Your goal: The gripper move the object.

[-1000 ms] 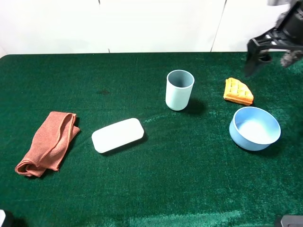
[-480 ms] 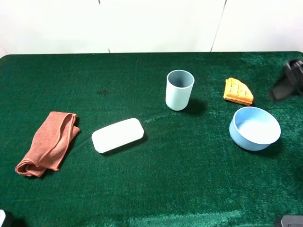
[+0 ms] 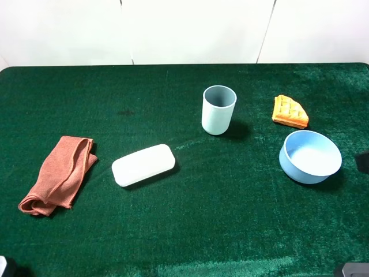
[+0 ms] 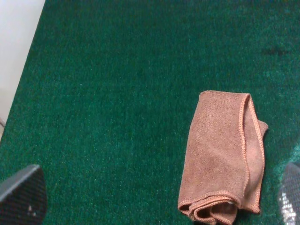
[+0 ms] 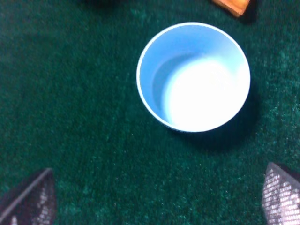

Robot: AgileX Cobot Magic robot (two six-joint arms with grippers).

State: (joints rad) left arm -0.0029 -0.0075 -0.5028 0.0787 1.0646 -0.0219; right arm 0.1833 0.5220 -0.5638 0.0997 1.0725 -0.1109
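Observation:
The object, a small orange-yellow waffle wedge (image 3: 290, 111), lies on the green table at the back right, behind the blue bowl (image 3: 310, 156). Only its corner shows in the right wrist view (image 5: 232, 4). My right gripper (image 5: 154, 199) is open and empty, with its fingertips (image 5: 29, 199) spread wide on the near side of the bowl (image 5: 193, 77). In the exterior view only a dark sliver (image 3: 364, 163) of it shows at the right edge. My left gripper (image 4: 154, 197) is open and empty, near the rust-orange cloth (image 4: 225, 154).
A light blue cup (image 3: 219, 109) stands left of the waffle. A white oblong case (image 3: 143, 164) lies mid-table. The folded rust-orange cloth (image 3: 59, 173) lies at the left. The table's left edge (image 4: 18, 70) shows in the left wrist view.
My right arm has drawn back from the back right corner near the waffle, toward the front, and has almost left the exterior view. Nothing on the table has moved.

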